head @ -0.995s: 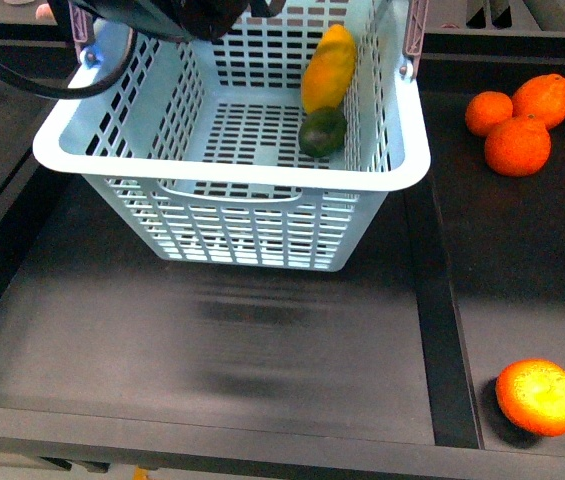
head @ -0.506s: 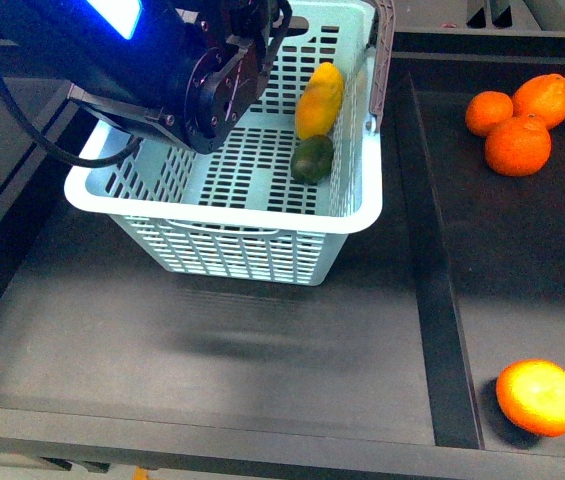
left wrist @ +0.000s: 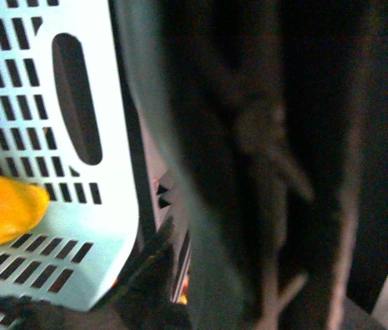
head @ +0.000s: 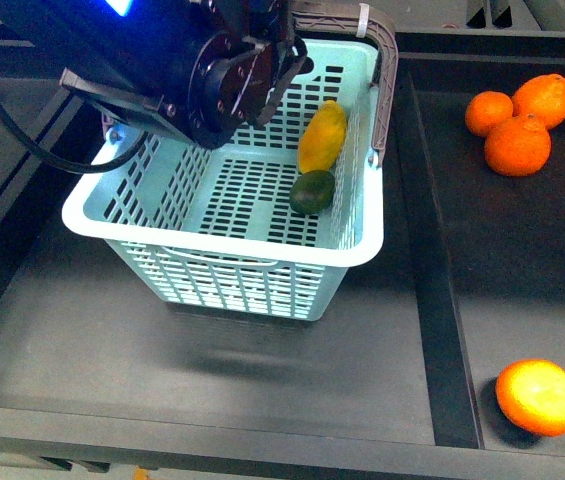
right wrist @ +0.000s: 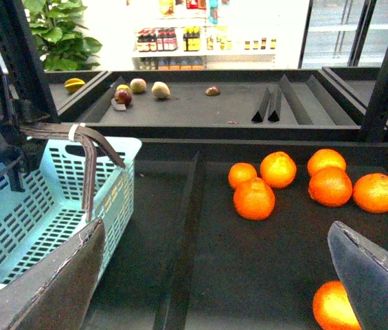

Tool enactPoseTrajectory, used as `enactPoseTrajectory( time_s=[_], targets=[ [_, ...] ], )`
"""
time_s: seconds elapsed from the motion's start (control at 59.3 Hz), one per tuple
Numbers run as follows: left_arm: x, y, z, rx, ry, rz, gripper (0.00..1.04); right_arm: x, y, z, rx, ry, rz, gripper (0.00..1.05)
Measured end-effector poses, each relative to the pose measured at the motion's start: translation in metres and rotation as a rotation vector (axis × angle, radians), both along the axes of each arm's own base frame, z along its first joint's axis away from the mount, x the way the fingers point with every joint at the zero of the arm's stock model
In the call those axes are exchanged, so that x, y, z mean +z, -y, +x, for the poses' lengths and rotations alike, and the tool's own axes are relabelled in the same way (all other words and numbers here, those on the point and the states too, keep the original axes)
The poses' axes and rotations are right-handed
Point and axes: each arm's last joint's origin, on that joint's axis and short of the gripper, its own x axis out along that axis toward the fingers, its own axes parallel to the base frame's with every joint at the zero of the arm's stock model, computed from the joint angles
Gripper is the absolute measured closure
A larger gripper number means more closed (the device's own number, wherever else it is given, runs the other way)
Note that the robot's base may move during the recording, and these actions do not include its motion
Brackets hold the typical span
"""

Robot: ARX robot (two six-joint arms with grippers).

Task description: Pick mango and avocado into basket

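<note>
Front view shows the mango (head: 322,136) and avocado (head: 313,191) together inside the basket (head: 217,247), the left gripper's grip hidden at its handles, while the right gripper (right wrist: 214,275) idles, jaws spread.

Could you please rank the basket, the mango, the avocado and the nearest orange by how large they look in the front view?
1. basket
2. nearest orange, which sits closer to the camera than the mango
3. mango
4. avocado
</note>
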Motion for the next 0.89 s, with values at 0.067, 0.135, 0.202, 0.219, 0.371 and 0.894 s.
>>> enactPoseTrajectory(
  time_s=[0.067,0.135,0.202,0.219,0.371,0.894],
  targets=[
    [0.004,-0.001,-0.001,-0.005,-0.071,0.045,0.53,0.0,0.0,0.0,0.0,0.0,0.0,0.09],
    [0.012,-0.002,-0.001,0.008,-0.148,0.089,0.43,0.0,0.0,0.0,0.0,0.0,0.0,0.09],
    [0.027,-0.004,-0.003,0.011,-0.202,0.132,0.32,0.0,0.0,0.0,0.0,0.0,0.0,0.09],
    [0.03,-0.005,-0.003,0.01,-0.209,0.136,0.3,0.0,0.0,0.0,0.0,0.0,0.0,0.09],
    [0.087,-0.013,-0.017,0.015,-0.306,0.235,0.07,0.0,0.0,0.0,0.0,0.0,0.0,0.09],
    [0.153,-0.113,-0.189,0.051,0.24,1.251,0.61,0.0,0.0,0.0,0.0,0.0,0.0,0.09]
  ],
)
